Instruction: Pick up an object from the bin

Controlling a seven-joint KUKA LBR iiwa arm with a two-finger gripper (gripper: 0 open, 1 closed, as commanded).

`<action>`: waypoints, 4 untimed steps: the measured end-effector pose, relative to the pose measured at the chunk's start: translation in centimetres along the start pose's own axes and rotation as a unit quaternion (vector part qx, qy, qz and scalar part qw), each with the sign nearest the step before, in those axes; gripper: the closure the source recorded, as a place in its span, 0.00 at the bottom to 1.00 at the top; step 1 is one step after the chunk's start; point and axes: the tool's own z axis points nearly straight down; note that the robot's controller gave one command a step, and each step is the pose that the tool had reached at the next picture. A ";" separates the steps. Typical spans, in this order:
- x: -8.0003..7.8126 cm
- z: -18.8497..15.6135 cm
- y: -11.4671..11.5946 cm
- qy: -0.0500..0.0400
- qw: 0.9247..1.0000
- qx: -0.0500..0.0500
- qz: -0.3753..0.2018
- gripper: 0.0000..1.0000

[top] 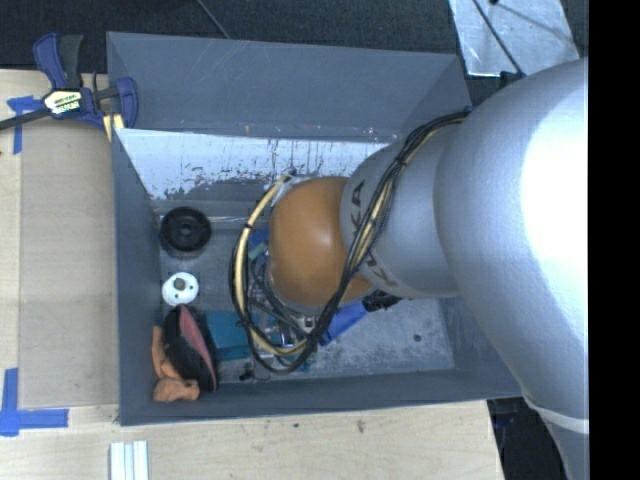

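Note:
My gripper (272, 330) is low in the bin near the front wall, its dark body showing under the wrist among cables. Just left of it lies a teal block (229, 336), partly hidden by the gripper. A blue flat piece (346, 320) sticks out to the right of the gripper, from under the arm. Beside the teal block, in the front left corner, lies a soft bundle (186, 354) of black, pink and orange.
A small white round piece (180, 288) and a black ribbed disc (185, 230) lie along the left wall, farther back. The arm and its orange cover hang over the middle and right of the bin, hiding the floor there.

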 end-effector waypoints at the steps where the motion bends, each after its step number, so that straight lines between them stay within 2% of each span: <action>1: 0.6 1.0 -0.5 0.004 0.998 0.001 0.062 0.00; 2: 0.0 0.1 -0.1 0.000 1.000 0.000 0.001 1.00; 4: 0.1 -0.2 -0.1 0.001 1.000 0.001 0.001 1.00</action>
